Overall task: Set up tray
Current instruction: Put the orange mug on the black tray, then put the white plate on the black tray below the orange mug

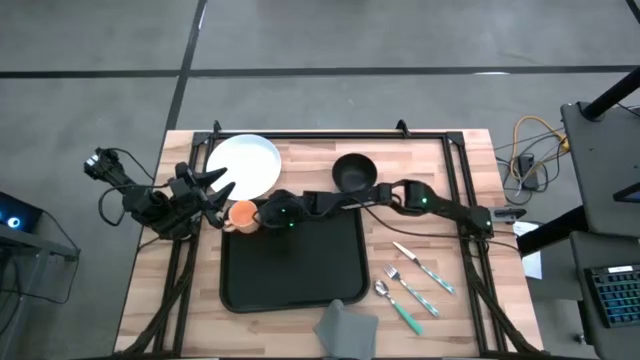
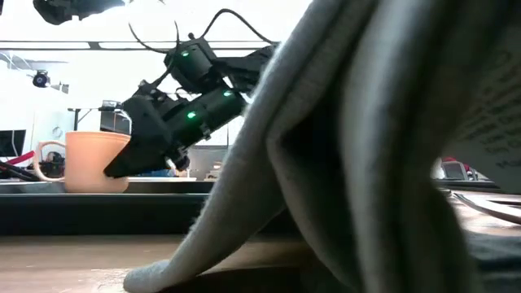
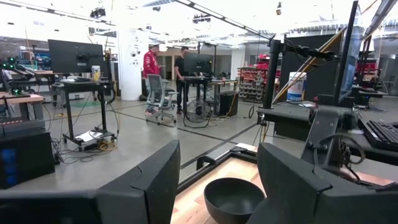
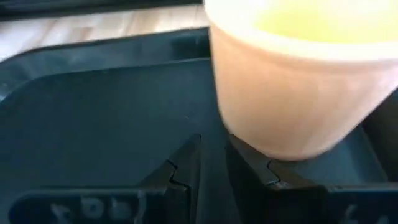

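The black tray (image 1: 290, 270) lies in the middle of the table. An orange mug (image 1: 242, 214) stands upright on its far left corner. My right gripper (image 1: 258, 214) reaches across the tray from the right, slanting down, its fingers close together with nothing between them, right at the mug's foot (image 4: 273, 146). My left gripper (image 1: 215, 186) hangs open above the table's left side, by the edge of the white plate (image 1: 245, 165), touching nothing. My right gripper's fingertips (image 4: 249, 163) stand at the bottom of the mug's side wall, coming slanting down from the table's right. Whether they touch it, I cannot tell. The mug stands upright with its base on the tray (image 4: 93, 106).
A black bowl (image 1: 353, 172) sits behind the tray, right of the plate. A fork, a spoon and a knife (image 1: 415, 283) lie to the right of the tray. A grey folded napkin (image 1: 345, 325) lies at the near edge and fills much of the low view.
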